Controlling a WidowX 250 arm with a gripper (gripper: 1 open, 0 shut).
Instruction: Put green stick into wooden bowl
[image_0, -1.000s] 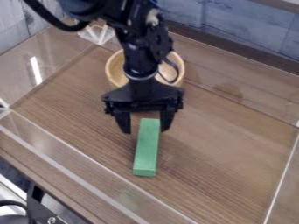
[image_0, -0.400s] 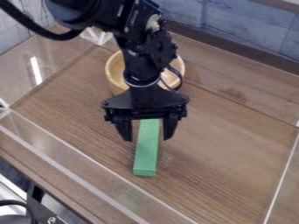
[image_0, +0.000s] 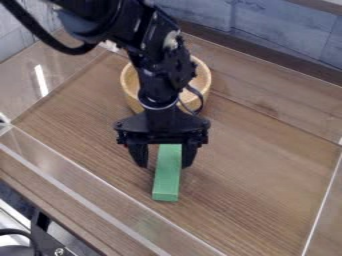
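Wood-grain worktop (image_0: 254, 120) inside clear walls, tiled wall behind; single camera view. Green stick (image_0: 167, 176) is lying flat near the worktop's front edge, toward its middle. Wooden bowl (image_0: 134, 80) is sitting well apart, toward the back edge, partly hidden by the arm. Gripper (image_0: 163, 152) is pointing down, jaws spread wide and straddling the stick's far end, holding nothing. Step: pre-grasp. Next, probably: settling lower, closing across the stick's width.
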